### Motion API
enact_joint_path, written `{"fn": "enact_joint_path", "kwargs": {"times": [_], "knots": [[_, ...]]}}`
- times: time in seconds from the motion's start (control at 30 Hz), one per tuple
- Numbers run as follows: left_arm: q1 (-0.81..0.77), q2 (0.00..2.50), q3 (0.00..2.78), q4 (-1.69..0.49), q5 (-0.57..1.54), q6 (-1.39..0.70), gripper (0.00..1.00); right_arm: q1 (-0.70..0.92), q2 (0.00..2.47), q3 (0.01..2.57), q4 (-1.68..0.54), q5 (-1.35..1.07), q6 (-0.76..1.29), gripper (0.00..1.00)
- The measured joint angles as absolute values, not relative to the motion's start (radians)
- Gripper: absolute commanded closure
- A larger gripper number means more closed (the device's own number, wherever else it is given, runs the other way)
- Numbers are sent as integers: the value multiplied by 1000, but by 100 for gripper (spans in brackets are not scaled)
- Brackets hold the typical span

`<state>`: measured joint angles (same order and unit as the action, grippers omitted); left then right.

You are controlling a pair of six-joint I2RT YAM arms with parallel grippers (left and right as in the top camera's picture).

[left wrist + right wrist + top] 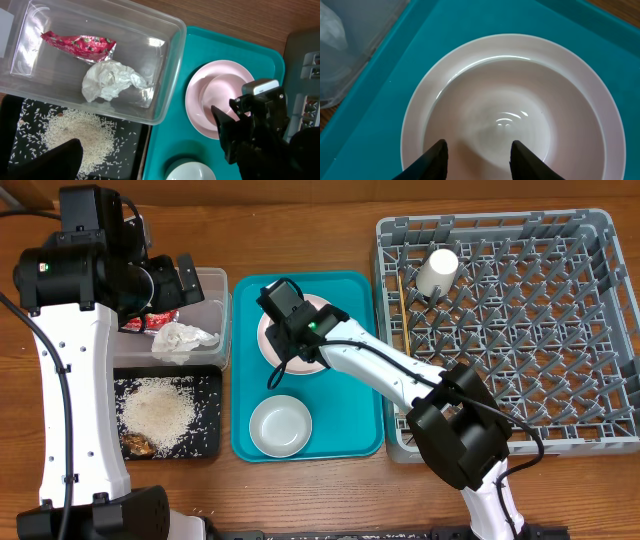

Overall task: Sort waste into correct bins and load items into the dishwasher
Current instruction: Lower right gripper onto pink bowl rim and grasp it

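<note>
Above glossy round pink bowl (520,110), right end effector (479,147) parted, empty, left end effector (185,280) wide apart.

My left arm (75,400) and right arm (385,368) have white links and black round joints. Thin black cables (30,320) run along them. My fingers (432,160) are plain black.
</note>
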<state>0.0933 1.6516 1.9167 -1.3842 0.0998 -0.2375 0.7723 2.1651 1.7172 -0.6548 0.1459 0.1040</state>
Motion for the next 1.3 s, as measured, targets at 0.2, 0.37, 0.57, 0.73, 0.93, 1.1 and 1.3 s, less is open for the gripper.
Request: {"fn": "enact_joint_path", "kwargs": {"times": [0.2,0.37,0.57,0.73,0.93,1.1,1.3], "knots": [[93,1652,1917,-1384,100,-237,0,772,2165,1746,-675,84,104,57],[93,1652,1917,-1384,100,-237,0,772,2165,1747,-695,-12,104,57],[93,1652,1917,-1384,100,-237,0,772,2165,1746,-692,-50,104,57],[93,1652,1917,-1384,100,-237,0,772,2165,1717,-648,-36,104,57],[93,1652,1917,-1384,100,-237,0,772,2169,1693,-643,10,104,57],[93,1652,1917,-1384,100,-237,0,772,2169,1691,-641,19,104,57],[93,1652,1917,-1384,100,-237,0,772,2169,1646,-636,20,104,57]]}}
